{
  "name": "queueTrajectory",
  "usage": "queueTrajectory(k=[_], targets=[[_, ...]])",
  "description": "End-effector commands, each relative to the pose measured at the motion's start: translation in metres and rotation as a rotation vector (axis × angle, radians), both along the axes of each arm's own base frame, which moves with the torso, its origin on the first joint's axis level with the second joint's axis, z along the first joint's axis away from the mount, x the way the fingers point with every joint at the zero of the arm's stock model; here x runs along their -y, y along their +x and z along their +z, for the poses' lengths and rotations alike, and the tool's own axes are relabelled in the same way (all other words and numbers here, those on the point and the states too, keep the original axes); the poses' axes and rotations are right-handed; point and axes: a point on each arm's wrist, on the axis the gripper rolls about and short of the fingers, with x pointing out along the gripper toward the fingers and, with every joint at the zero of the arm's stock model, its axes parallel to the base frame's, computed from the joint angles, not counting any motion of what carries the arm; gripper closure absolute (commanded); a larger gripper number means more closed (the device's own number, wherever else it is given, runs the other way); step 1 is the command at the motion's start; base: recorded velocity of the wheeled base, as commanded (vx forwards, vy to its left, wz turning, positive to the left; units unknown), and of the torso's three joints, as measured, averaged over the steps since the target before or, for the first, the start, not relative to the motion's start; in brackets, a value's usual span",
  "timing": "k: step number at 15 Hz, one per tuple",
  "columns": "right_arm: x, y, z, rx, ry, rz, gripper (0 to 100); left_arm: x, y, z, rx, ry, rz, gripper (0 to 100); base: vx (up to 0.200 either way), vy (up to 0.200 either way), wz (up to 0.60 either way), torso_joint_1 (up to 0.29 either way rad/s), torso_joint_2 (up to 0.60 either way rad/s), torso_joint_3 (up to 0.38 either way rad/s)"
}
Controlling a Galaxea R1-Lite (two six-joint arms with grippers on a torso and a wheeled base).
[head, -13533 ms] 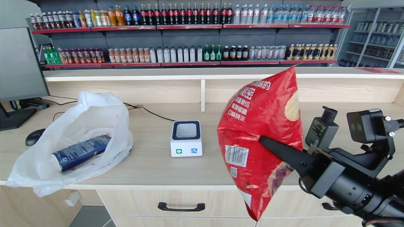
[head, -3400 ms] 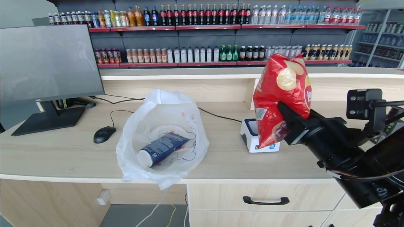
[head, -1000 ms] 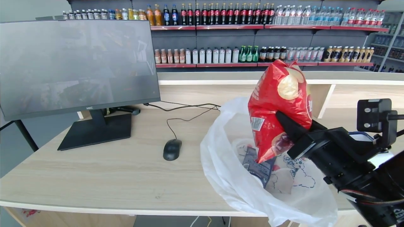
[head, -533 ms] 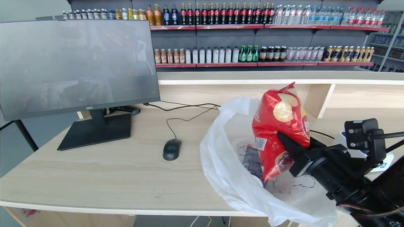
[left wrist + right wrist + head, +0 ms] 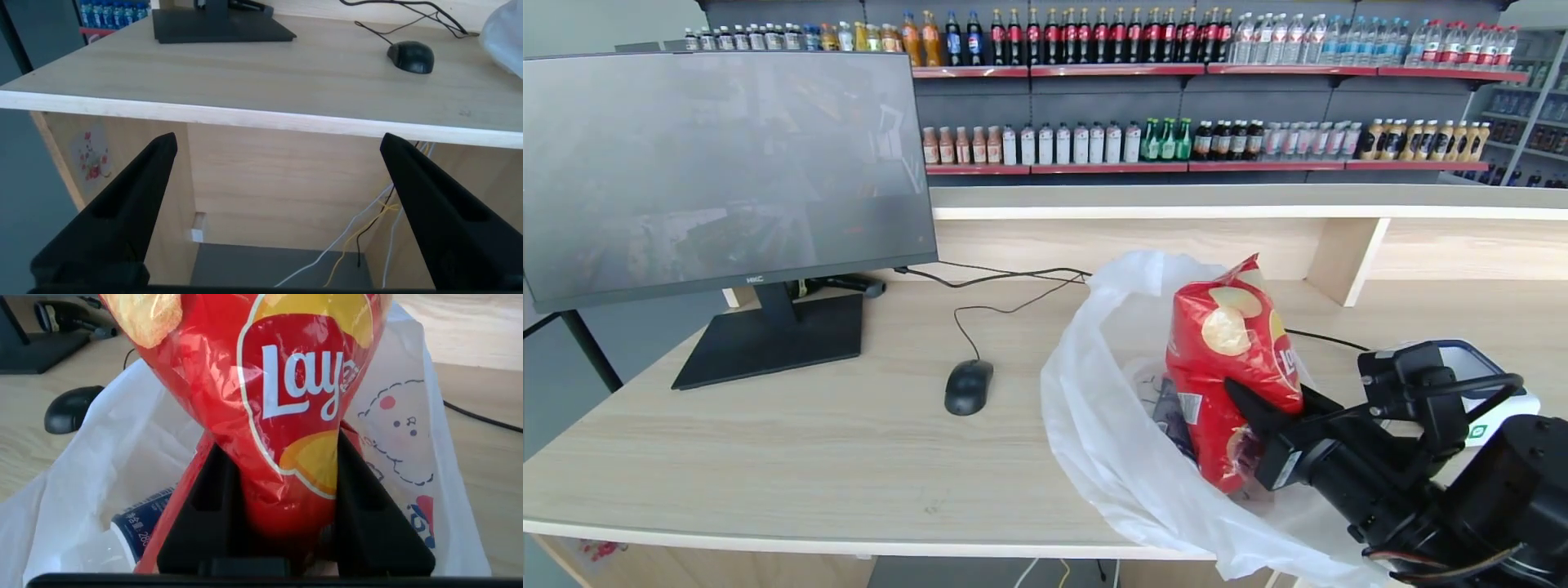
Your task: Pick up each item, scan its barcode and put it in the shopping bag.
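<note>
A red chip bag stands upright inside the mouth of the white plastic shopping bag on the counter. My right gripper is shut on the chip bag's lower end; in the right wrist view its black fingers press the chip bag from both sides. A dark blue tube lies in the shopping bag under the chips. The white barcode scanner sits to the right, partly hidden by my arm. My left gripper hangs open in front of the counter's front edge, nothing between its fingers.
A monitor on a black stand fills the counter's left side. A black mouse with its cable lies between the monitor and the shopping bag. Shelves of bottles run behind the raised counter ledge. Bare counter lies in front of the monitor.
The head view swung left, bringing the monitor in. My right gripper carried the chip bag from the right of the scanner to above the shopping bag, then lowered it into the bag's mouth.
</note>
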Motion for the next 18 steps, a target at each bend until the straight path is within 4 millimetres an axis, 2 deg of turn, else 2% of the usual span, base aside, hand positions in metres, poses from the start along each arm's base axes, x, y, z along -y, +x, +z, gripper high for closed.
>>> queueTrajectory(k=[1,8,9,13,18], targets=[[-0.003,0.003,-0.008,-0.029,-0.026,0.003,100,0.000,0.000,0.000,0.000,0.000,0.000,0,0.000,0.000,0.00,0.000,0.00,0.000],[-0.003,0.003,-0.010,-0.038,-0.031,0.003,100,0.000,0.000,0.000,0.000,0.000,0.000,0,0.000,0.000,0.00,0.000,0.00,0.000],[-0.003,0.003,-0.009,-0.033,-0.027,0.003,0,0.000,0.000,0.000,0.000,0.000,0.000,0,0.000,0.000,0.00,0.000,0.00,0.000],[-0.003,0.003,0.000,0.001,-0.002,0.003,0,0.000,0.000,0.000,0.000,0.000,0.000,0,0.000,0.000,0.00,0.000,0.00,0.000],[-0.015,0.019,0.030,0.124,0.091,0.003,0,0.000,0.000,0.000,0.000,0.000,0.000,0,0.000,0.000,0.00,0.000,0.00,0.000]])
